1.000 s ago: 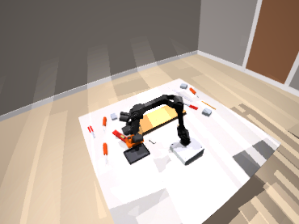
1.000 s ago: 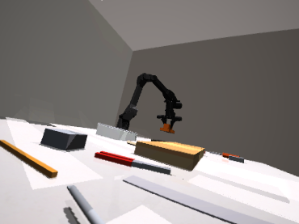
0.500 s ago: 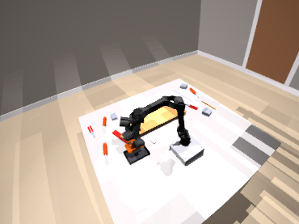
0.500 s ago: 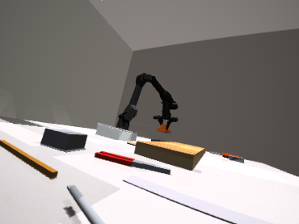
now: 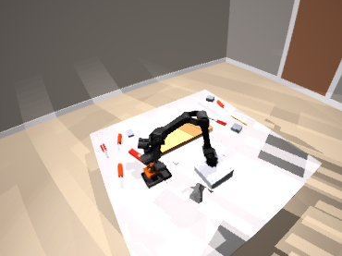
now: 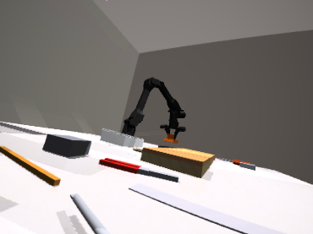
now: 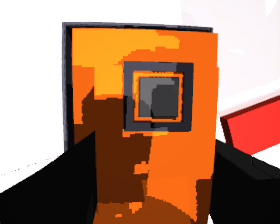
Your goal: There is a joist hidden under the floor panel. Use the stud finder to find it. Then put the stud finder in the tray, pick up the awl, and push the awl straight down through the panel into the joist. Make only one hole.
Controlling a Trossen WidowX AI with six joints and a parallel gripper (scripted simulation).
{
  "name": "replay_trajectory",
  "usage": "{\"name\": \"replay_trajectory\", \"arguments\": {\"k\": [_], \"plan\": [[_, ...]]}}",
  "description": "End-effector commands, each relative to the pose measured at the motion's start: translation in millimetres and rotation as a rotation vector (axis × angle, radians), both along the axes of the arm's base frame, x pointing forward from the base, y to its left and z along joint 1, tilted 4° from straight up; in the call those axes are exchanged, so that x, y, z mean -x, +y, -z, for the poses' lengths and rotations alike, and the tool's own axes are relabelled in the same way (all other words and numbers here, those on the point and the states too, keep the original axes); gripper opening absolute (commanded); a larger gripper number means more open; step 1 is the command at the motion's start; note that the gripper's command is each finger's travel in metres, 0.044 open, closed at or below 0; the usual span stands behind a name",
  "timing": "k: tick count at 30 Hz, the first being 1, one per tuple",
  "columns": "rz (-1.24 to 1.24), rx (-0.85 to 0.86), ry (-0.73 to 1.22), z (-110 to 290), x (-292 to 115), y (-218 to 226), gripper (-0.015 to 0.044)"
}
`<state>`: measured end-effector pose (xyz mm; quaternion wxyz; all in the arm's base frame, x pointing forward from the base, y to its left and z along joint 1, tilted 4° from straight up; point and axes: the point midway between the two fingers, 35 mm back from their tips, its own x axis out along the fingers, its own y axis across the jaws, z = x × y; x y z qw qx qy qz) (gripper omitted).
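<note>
My gripper (image 5: 150,164) (image 6: 171,135) (image 7: 156,162) is shut on the orange stud finder (image 5: 150,170) (image 6: 170,140) (image 7: 106,66), which has a dark square window on its face. It holds the finder low over the dark tray (image 5: 163,175), left of the wooden floor panel (image 5: 185,137) (image 6: 178,158). Several red-handled pointed tools, among them one (image 5: 120,169) near the tray and another (image 5: 119,139) further back, lie on the white mat to the left; I cannot tell which is the awl.
The arm's base stands on a white block (image 5: 217,176). A flat red tool (image 5: 135,154) (image 7: 250,128) lies beside the tray. Grey blocks (image 5: 237,128) (image 5: 210,98), more red tools and an orange stick (image 6: 30,165) lie scattered beyond the panel.
</note>
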<state>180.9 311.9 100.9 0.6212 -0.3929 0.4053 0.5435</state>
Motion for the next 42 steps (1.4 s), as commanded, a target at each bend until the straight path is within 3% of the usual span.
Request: {"name": "replay_trajectory", "arguments": {"k": [1,35,42], "plan": [[0.005,-0.002,-0.002,6.6,-1.0,1.2,0.0000],[0.005,-0.001,-0.001,60.0,-2.3,3.0,0.0000],[0.000,0.002,0.002,58.3,-1.4,2.1,0.0184]]}}
